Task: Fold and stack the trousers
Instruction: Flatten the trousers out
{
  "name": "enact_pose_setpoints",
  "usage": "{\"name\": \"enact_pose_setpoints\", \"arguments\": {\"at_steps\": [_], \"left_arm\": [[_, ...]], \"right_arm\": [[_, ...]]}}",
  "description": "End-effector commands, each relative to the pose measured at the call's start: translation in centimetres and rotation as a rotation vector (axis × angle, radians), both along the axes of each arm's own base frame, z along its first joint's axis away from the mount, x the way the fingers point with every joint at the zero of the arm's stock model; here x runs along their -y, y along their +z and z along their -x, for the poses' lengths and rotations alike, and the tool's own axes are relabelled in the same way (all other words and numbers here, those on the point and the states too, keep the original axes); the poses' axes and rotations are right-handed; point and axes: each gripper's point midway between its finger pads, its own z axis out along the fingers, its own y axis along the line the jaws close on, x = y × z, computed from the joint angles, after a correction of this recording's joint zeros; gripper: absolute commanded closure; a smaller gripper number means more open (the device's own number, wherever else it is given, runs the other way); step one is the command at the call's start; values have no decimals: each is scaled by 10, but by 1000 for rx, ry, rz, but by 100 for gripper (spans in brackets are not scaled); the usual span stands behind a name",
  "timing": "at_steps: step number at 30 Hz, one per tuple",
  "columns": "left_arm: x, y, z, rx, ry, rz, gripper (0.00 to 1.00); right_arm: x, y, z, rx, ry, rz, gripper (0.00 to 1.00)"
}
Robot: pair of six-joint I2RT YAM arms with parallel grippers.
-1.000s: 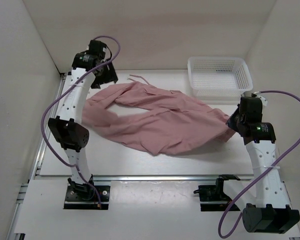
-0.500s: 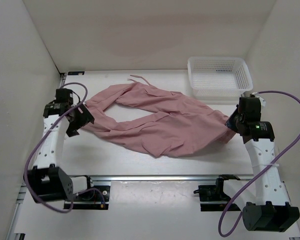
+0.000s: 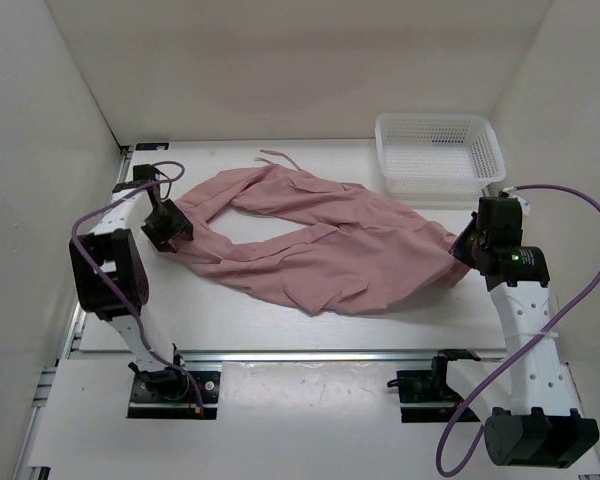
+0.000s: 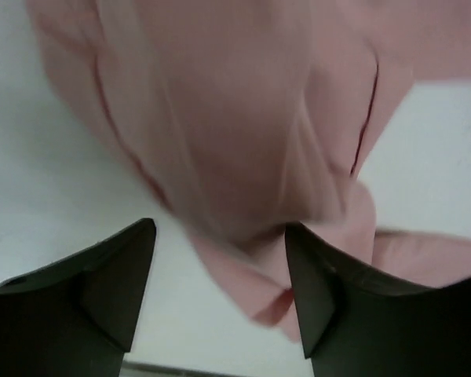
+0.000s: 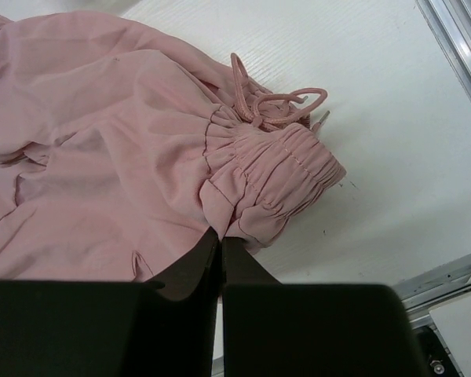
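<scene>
The dusty-pink trousers (image 3: 320, 240) lie spread and crumpled across the middle of the table. My left gripper (image 3: 169, 230) is low at their left end. In the left wrist view it (image 4: 220, 275) is open, with a fold of the pink cloth (image 4: 243, 118) reaching between its two fingers. My right gripper (image 3: 462, 250) is at the trousers' right end. In the right wrist view it (image 5: 221, 236) is shut on the gathered elastic leg cuff, with the drawstring (image 5: 275, 100) lying just beyond.
A white mesh basket (image 3: 438, 150) stands at the back right. White walls close in the left, back and right. A metal rail (image 3: 310, 355) runs along the table's near edge.
My left arm has swung from the back left corner down to the trousers' left end, and the cloth's left lobe has narrowed. The right gripper has kept its hold.
</scene>
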Motion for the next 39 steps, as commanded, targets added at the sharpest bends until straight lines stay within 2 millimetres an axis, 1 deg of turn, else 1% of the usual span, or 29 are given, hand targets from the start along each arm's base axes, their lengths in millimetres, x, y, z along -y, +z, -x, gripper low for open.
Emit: {"name": "enact_pose_setpoints", "arguments": {"at_steps": [1,2,3,5,6,8,9,11,13,16,19,21,22,23,24,25,26,27,28,29,30,31,32,33,34,36,37,38,39], "left_arm": [[-1,-5,-25,31,-16,26,39],[-1,-10,-24,18,-24,26,60],[0,-7,-25,16,-27,35,89],[-2,10,-17,27,-23,17,90],[-4,41,-15,104,-18,-12,90],[-18,80,-6,173,16,-87,90],[-19,111,12,212,13,-116,90],[-23,146,30,262,1,-155,90],[-17,196,51,375,-24,-168,90],[-14,227,69,443,-29,-185,90],[-21,228,44,445,-22,-197,90],[-21,199,5,365,-45,-147,90],[-13,185,-32,343,-60,-116,90],[-10,178,-51,335,-74,-111,90],[-5,168,-73,328,-92,-100,66],[-4,187,-99,375,-110,-111,39],[-6,128,-124,223,-118,-101,22],[-6,117,-132,171,-120,-93,8],[-7,125,-139,173,-120,-93,4],[-6,132,-138,196,-103,-90,0],[-5,118,-126,147,-105,-83,0],[-7,119,-118,150,-100,-95,0],[-7,153,-106,242,-93,-117,0],[-7,162,-111,320,-89,-128,0],[-19,141,-92,266,-62,-135,2],[-27,158,-65,302,-33,-145,11],[-40,155,-53,292,1,-161,15],[-44,134,-32,230,17,-163,18],[-47,145,-13,256,45,-176,26]], "right_arm": [[-1,6,-3,36,16,0,100],[-1,5,-1,26,16,0,100],[-1,10,-2,40,16,0,100],[1,14,-1,43,6,10,100],[1,18,-1,46,6,10,100],[6,21,-1,54,-7,34,100],[6,21,-1,54,-7,34,100],[8,24,0,54,-16,43,100],[11,31,3,69,-26,52,100],[17,37,4,89,-60,71,100],[22,38,7,95,-102,77,100],[21,35,7,92,-117,60,100],[21,33,6,83,-117,61,100],[21,30,7,76,-123,55,100],[21,30,7,76,-123,55,100],[19,25,5,74,-123,39,100],[19,18,5,51,-123,41,100],[19,18,5,51,-123,41,100],[19,18,5,51,-123,41,100],[19,18,5,53,-129,34,100],[19,16,8,39,-129,35,100],[19,12,9,29,-129,36,100],[20,14,10,40,-135,42,100],[20,10,11,28,-135,43,100],[20,10,11,27,-135,43,100],[20,5,9,8,-135,44,100],[19,5,9,7,-128,38,100],[19,3,8,-4,-122,45,100],[19,3,8,-4,-122,45,100]]}}
